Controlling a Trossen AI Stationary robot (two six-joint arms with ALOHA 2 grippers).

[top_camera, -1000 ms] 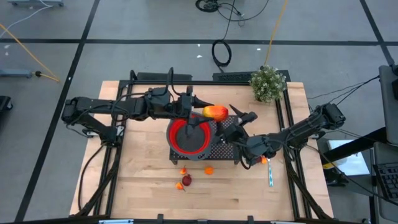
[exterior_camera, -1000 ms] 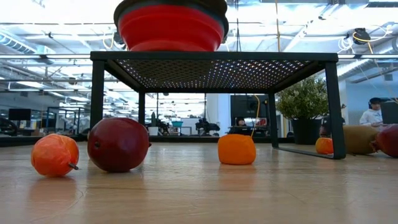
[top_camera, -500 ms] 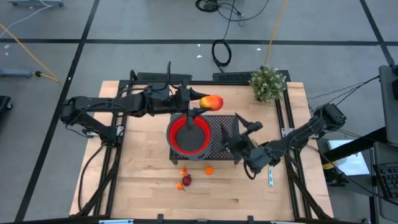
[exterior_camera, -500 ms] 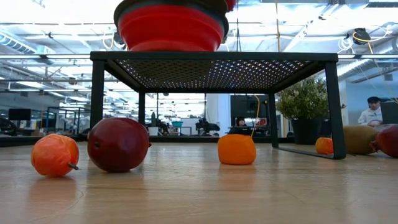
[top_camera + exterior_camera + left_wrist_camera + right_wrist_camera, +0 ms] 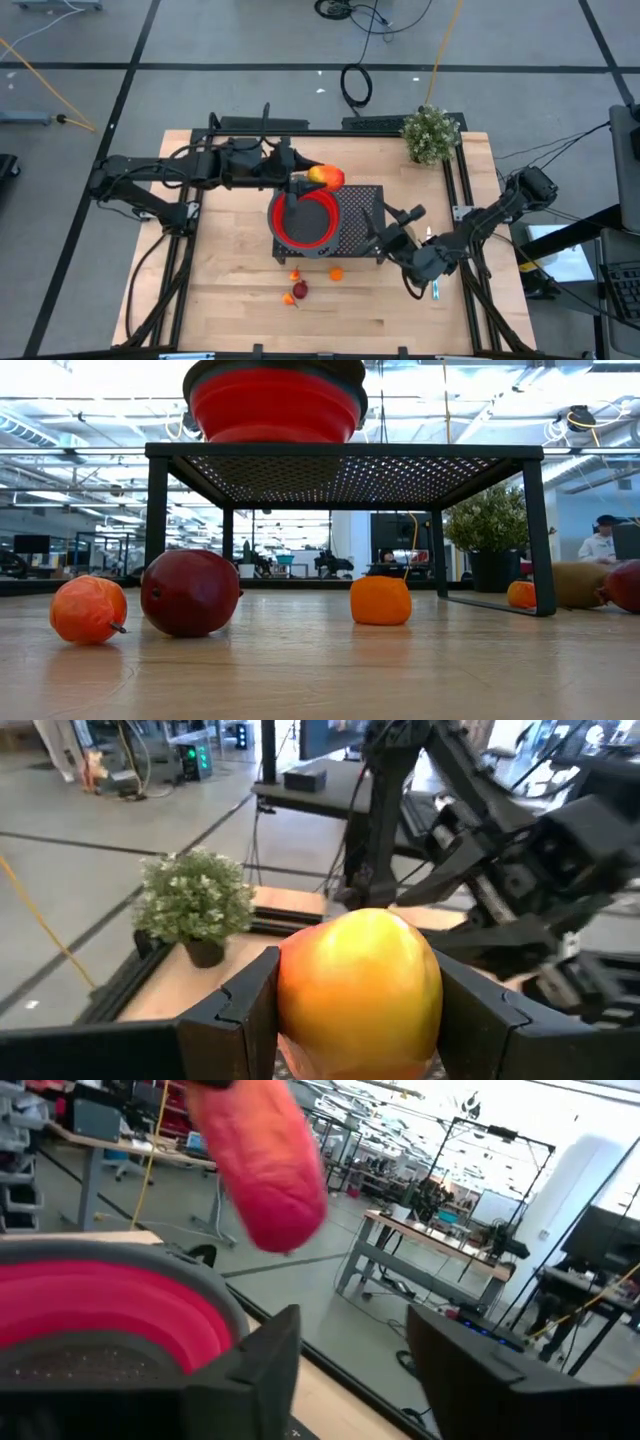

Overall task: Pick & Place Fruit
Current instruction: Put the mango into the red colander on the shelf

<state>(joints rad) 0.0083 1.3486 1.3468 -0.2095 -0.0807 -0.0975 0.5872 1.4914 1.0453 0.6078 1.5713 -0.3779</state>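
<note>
A long red-orange-yellow fruit (image 5: 326, 178) hangs over the far rim of the red bowl (image 5: 303, 220), with my left gripper (image 5: 303, 180) shut on it. The bowl stands on a black mesh stand (image 5: 352, 212). My right gripper (image 5: 396, 220) hovers open and empty at the stand's right end, pointing level toward the bowl (image 5: 90, 1305). On the table near the stand lie an orange-red fruit (image 5: 88, 608), a dark red one (image 5: 190, 592) and an orange ball (image 5: 380, 600). Another small orange ball (image 5: 520, 593), a brown oval (image 5: 580, 584) and a dark red piece (image 5: 626, 586) lie farther back. My left gripper pinches the long fruit's two sides (image 5: 292, 990) between its two fingers (image 5: 248, 1005), coming nearly level from the table's left. The fruit's far end sticks out past the fingertips. It is lifted clear, above the bowl's far rim.
A leafy potted plant (image 5: 432, 134) stands at the far right corner. A thin pale-handled utensil (image 5: 435, 287) lies on the table under the right arm. Bare wood lies near the table's front edge. A person (image 5: 602, 538) sits in the room behind.
My left gripper has drawn back toward the table's left with the long fruit, which now hangs over the bowl's far rim instead of past it. My right gripper has moved toward the table's near right, away from the bowl.
</note>
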